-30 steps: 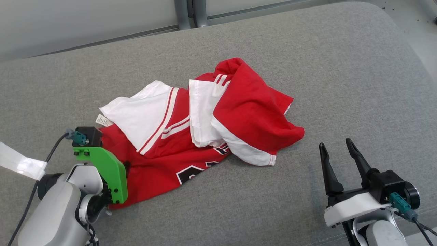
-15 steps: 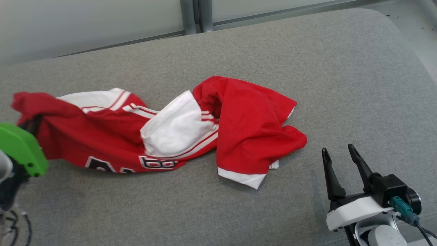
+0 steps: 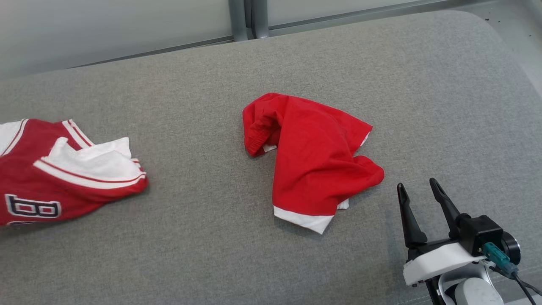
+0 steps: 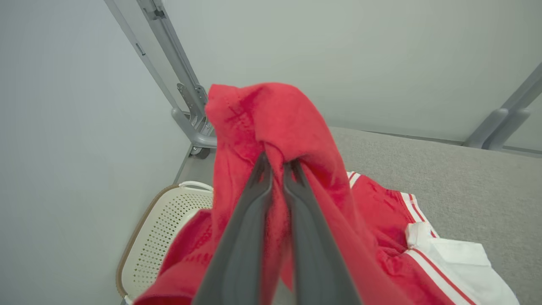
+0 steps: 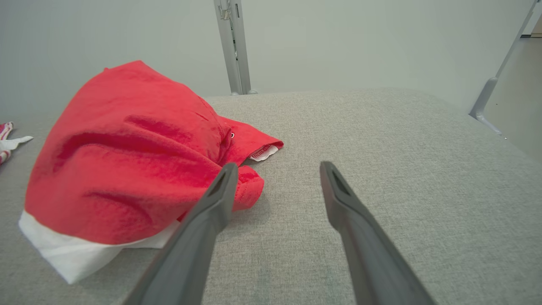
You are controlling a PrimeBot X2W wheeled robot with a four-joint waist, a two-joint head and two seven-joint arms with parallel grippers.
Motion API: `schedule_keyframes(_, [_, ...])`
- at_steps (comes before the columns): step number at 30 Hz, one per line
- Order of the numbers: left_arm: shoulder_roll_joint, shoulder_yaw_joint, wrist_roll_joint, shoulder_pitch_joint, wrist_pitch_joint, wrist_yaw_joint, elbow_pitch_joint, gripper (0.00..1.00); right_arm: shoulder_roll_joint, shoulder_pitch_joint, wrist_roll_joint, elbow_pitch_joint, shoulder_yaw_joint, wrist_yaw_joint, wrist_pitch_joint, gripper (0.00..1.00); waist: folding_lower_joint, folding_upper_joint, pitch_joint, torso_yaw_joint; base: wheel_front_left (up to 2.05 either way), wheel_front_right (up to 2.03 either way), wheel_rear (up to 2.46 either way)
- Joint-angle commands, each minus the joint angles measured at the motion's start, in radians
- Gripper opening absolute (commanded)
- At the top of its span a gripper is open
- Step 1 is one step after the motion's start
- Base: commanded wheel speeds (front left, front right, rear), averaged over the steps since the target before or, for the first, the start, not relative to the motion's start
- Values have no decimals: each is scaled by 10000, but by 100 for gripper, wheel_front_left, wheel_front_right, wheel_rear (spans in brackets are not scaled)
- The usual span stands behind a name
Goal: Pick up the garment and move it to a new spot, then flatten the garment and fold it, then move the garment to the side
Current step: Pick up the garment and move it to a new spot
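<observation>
My left gripper (image 4: pixel 277 163): my two dark fingers are pressed close together, and they pinch a fold of the red shirt (image 3: pixel 38 186)
Red shirt: it is red with white parts, white stripes and dark letters; in my head view it lies bunched up at the far left of the grey cushion (image 3: pixel 211 254), and part of it runs off the left edge
Cloth at my left wrist: the red shirt goes up and over my finger tips like a little tent, and the rest hangs down onto the grey cushion
My right gripper (image 3: pixel 416 184): my fingers are spread wide apart with nothing between them; it sits low on the right side, close to me, tips pointing away
Red shorts (image 3: pixel 313 161): a second piece of clothing, red with a white hem, crumpled in the middle of the grey cushion, well apart from the red shirt and near my right gripper
White basket (image 4: pixel 169 220): it has lots of little holes and sits down past the cushion's edge, under the cloth I hold
Grey metal posts (image 3: pixel 247 19): they stand behind the far edge of the grey cushion
</observation>
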Motion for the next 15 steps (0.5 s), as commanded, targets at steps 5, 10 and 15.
schedule_keyframes(5, [911, 509, 71, -574, -191, -163, 644, 0, -27, -49, -102, -6, -64, 1, -34, 100, 0, 73, 105, -141, 0, 0, 0])
schedule_keyframes(10, [1432, 796, 137, -1008, -389, -226, 1064, 0, -27, -35, -198, -34, -179, 1, -34, 100, 0, 73, 169, -221, 0, 0, 0])
schedule_keyframes(15, [1010, 212, 302, -1327, -639, -422, 1418, 0, -24, -96, -212, 11, -110, 1, -34, 100, 0, 73, 268, -197, 0, 0, 0])
